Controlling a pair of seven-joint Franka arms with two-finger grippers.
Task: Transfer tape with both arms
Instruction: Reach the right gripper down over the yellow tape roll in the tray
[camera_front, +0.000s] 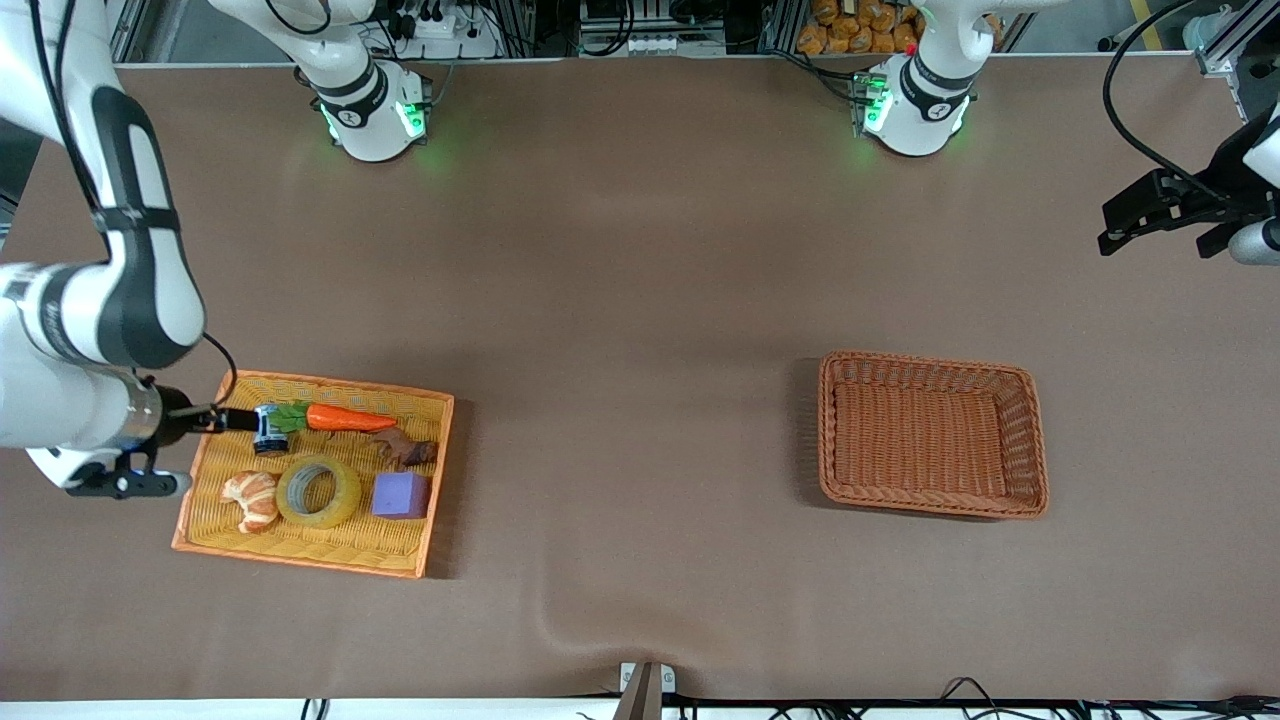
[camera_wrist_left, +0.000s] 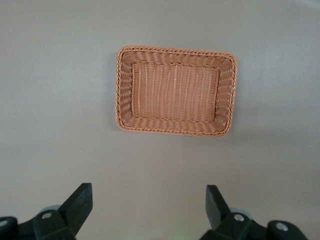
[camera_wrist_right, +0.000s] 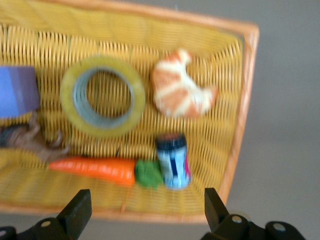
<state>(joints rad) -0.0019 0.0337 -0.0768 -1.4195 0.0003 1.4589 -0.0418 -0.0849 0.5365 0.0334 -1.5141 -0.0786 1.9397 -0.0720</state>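
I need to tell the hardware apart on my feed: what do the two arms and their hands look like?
Both arms are white with black joint bands; green lights glow at their bases. Thin black cables run along them. The left hand and right hand each have two black wedge-shaped fingers.

The tape (camera_front: 318, 491) is lying flat in the yellow tray (camera_front: 240, 540), hemmed in closely: croissant (camera_front: 251, 499) close on one side, purple block (camera_front: 400, 495) just beside on the other, can (camera_front: 269, 430), carrot (camera_front: 345, 418) and brown figure (camera_front: 405, 449) crowding its farther side. Its top and core are lying open. The brown basket (camera_front: 1030, 440) is offering bare room.
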